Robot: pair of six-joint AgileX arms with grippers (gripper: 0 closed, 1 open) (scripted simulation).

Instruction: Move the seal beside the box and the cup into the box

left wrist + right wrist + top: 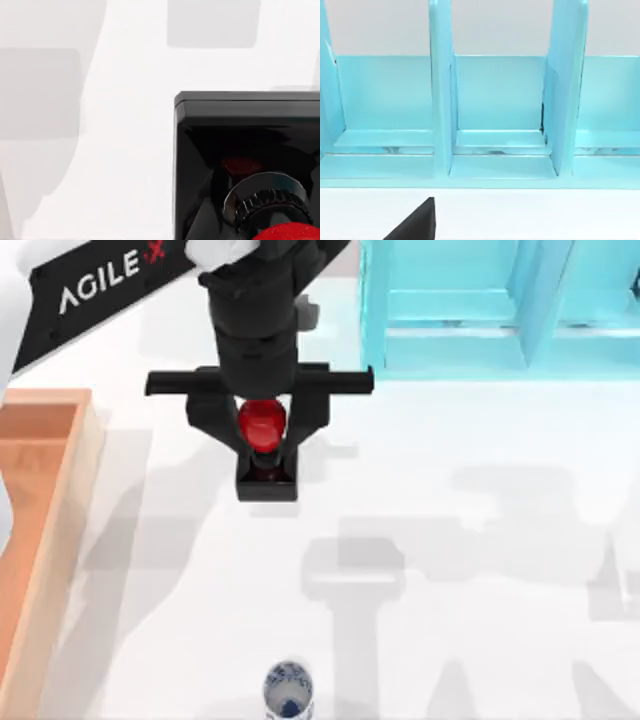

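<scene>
The seal (263, 426), a red ball knob on a black square base, hangs a little above the white table in the middle back of the top view. My left gripper (268, 448) points down over it, shut on the seal with one finger on each side of the knob. Seen close in the left wrist view, the seal's black base (240, 135) has square shadows lying apart from it on the table. The small blue-patterned white cup (289, 691) stands upright at the table's front edge. The wooden box (84, 445) lies along the left edge, well left of the seal.
A cyan shelf unit (480, 310) stands at the back right and faces the right wrist view as open compartments (495, 100). The black wedge-shaped tip of my right gripper finger shows low in front of it. White tabletop stretches between the seal, the cup and the box.
</scene>
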